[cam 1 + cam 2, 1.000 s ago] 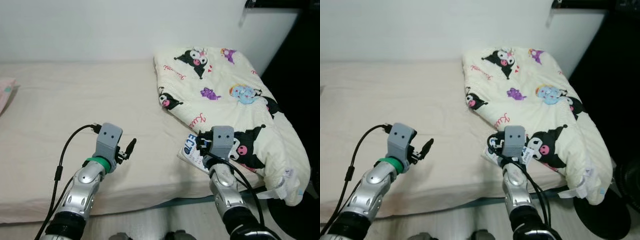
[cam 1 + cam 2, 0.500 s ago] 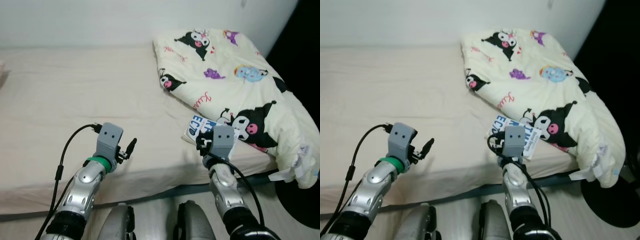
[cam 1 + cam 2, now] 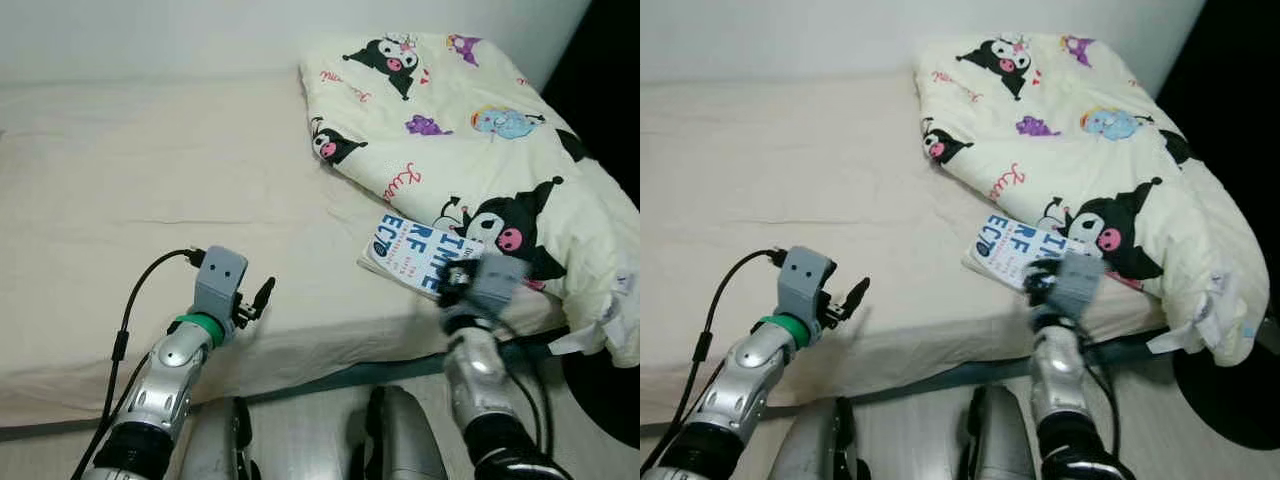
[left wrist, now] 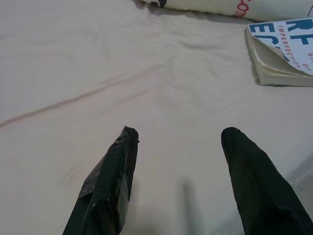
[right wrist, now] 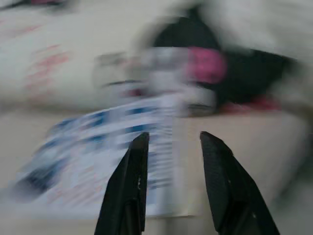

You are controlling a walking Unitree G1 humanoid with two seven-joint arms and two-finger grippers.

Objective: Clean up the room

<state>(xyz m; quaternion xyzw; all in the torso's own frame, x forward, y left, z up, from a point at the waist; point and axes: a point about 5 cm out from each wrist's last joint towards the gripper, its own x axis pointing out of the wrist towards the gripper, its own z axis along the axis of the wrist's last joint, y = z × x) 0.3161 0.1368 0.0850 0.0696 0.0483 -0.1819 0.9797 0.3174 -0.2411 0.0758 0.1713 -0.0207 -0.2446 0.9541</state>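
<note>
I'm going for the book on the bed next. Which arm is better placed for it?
Probably the right. The right tool is at the near edge of the book, fingers open and pointing at its cover. The left tool, also open, sits over bare sheet, well off to the side of the book.

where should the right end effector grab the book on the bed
Probably the near right corner of the book, coming from the bed's front edge. Its far side is up against the quilt, while that corner lies bare on the sheet with its page edge exposed. The right end effector is open and already faces it.
</note>
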